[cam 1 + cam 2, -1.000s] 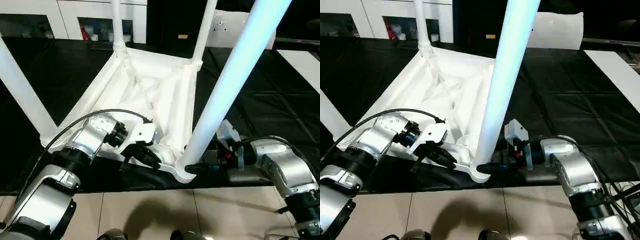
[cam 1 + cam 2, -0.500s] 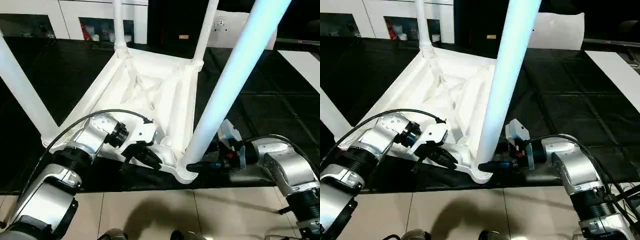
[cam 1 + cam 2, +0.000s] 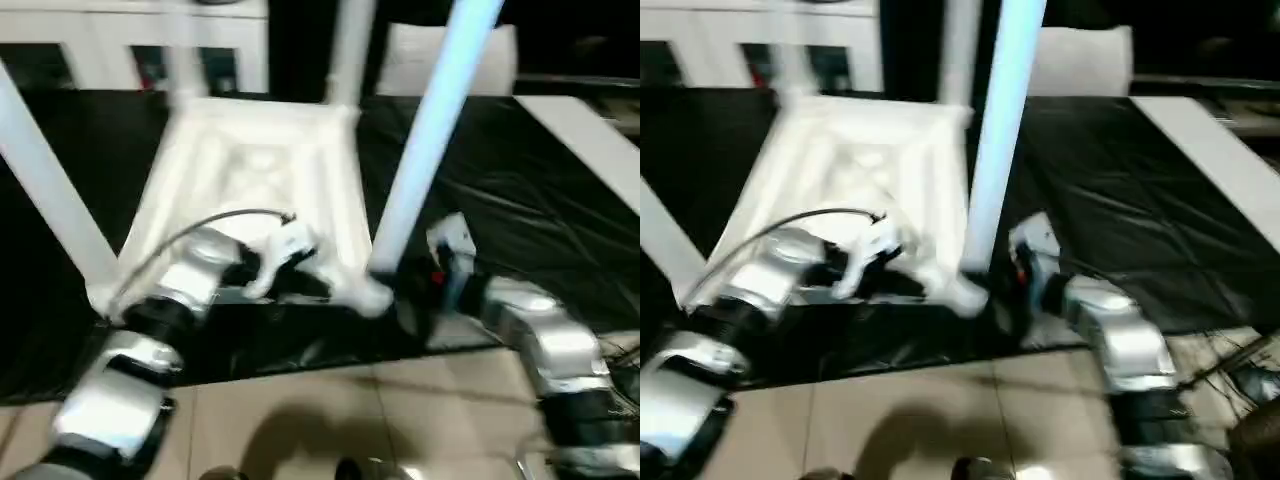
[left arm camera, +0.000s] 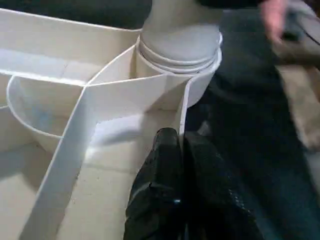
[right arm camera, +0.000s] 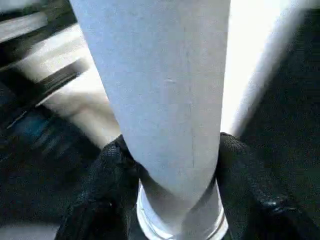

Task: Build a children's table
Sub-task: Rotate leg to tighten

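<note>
All four long tapered white plastic legs [image 3: 425,150] socketed into upturned white ribbed plastic tabletop [image 3: 250,170]; likely only flipping left. Right gripper [image 5: 170,200] clamps near-corner leg; left gripper [image 4: 182,150] pressed together.

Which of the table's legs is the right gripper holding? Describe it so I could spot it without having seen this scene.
Start at the white table top lying upside down on the black-covered surface, legs pointing up. Go to its corner nearest the robot, on the robot's right. The leg standing there looks bluish and nearest, with the right gripper clasping its base.
</note>
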`<state>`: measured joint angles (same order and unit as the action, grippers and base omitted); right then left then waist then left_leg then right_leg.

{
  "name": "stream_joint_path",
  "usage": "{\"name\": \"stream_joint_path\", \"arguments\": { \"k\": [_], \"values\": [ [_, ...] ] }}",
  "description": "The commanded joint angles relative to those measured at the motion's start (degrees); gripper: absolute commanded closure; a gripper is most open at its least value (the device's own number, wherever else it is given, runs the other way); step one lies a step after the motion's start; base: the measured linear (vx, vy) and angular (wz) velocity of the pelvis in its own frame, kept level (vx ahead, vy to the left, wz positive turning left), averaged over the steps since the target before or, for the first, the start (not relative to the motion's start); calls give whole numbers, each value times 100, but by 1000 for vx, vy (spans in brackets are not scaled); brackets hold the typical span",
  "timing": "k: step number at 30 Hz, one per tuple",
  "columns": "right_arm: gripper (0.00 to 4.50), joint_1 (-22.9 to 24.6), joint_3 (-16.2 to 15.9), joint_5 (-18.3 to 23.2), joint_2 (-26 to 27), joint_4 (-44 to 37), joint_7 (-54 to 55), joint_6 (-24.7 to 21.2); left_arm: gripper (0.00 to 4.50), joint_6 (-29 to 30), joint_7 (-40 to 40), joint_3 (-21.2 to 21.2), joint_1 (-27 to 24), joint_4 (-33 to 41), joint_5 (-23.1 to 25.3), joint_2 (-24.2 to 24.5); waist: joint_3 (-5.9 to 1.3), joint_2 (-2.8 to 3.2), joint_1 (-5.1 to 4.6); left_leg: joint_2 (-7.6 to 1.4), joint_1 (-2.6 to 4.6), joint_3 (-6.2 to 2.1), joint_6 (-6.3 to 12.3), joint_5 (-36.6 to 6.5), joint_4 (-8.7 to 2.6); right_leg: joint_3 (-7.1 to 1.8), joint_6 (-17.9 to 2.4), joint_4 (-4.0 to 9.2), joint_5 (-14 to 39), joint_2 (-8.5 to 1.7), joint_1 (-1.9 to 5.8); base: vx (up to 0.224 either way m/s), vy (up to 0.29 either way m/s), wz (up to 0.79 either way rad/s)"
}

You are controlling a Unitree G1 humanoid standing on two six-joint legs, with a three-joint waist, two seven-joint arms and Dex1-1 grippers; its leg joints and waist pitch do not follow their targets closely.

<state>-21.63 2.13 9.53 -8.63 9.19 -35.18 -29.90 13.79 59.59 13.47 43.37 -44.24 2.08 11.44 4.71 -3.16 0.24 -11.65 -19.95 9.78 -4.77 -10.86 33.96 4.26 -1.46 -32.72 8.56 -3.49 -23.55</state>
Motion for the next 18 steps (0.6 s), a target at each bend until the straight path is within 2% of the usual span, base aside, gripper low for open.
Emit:
{"name": "stream_joint_path", "arguments": {
  "k": [1,2,3,5,6,7,9,12,14,16,18],
  "values": [
    [255,-132,-779,301,773,15,145,-492,450,195,-762,-63,113,205,-218,-709,-303,-12,-21,-43,70,-99,66,-1791,-392,-89,-186,687,4109,-450,195,0,0,0],
    [255,-205,-761,265,951,89,378,-515,450,294,-954,-131,109,269,-230,-809,-304,37,-54,-61,46,-116,136,-1796,-429,-77,-227,685,3883,-442,232,0,0,0],
    [255,-262,-753,236,1084,146,546,-521,450,369,-1104,-186,104,323,-239,-885,-297,42,-79,-79,38,-110,150,-1817,-442,-73,-254,694,3776,-432,231,0,0,0],
    [255,-320,-803,160,1323,172,732,-372,450,496,-1461,-310,78,458,-224,-1036,-293,68,-139,-102,77,-117,170,-2060,-452,4,-337,717,3587,-451,231,0,0,0],
    [221,-330,-785,159,1426,176,821,-284,450,527,-1564,-333,57,524,-201,-1073,-296,42,-152,-100,74,-115,183,-2064,-454,20,-342,728,3554,-459,241,0,0,0],
    [200,-332,-751,169,1500,178,885,-206,450,535,-1658,-355,37,576,-183,-1094,-301,41,-152,-86,72,-106,226,-2000,-454,27,-345,727,3487,-468,248,0,0,0],
    [183,-328,-689,155,1575,152,970,-196,450,582,-1734,-359,10,651,-166,-1104,-303,60,-157,-108,42,-109,267,-1909,-484,-6,-401,686,3305,-485,257,0,0,0],
    [146,-270,-572,130,1517,25,1006,-159,450,567,-1690,-313,-48,799,-125,-977,-329,82,-144,-134,11,-98,292,-1733,-510,-76,-604,599,2757,-491,279,0,0,0],
    [127,-166,-530,139,1291,-144,852,-41,450,518,-1488,-273,-117,910,-95,-788,-348,102,-122,-145,13,-60,328,-1500,-504,-130,-814,528,2230,-483,286,0,0,0],
    [116,-51,-521,165,1026,-296,595,87,450,400,-1235,-208,-177,965,-53,-603,-368,74,-100,-140,9,-32,391,-1303,-487,-156,-942,483,1934,-481,296,0,0,0],
    [84,7,-501,191,864,-361,440,128,450,299,-1063,-151,-203,974,-23,-491,-386,84,-77,-136,-11,-28,476,-1130,-471,-166,-990,450,1801,-487,330,0,0,0]
  ]
}}
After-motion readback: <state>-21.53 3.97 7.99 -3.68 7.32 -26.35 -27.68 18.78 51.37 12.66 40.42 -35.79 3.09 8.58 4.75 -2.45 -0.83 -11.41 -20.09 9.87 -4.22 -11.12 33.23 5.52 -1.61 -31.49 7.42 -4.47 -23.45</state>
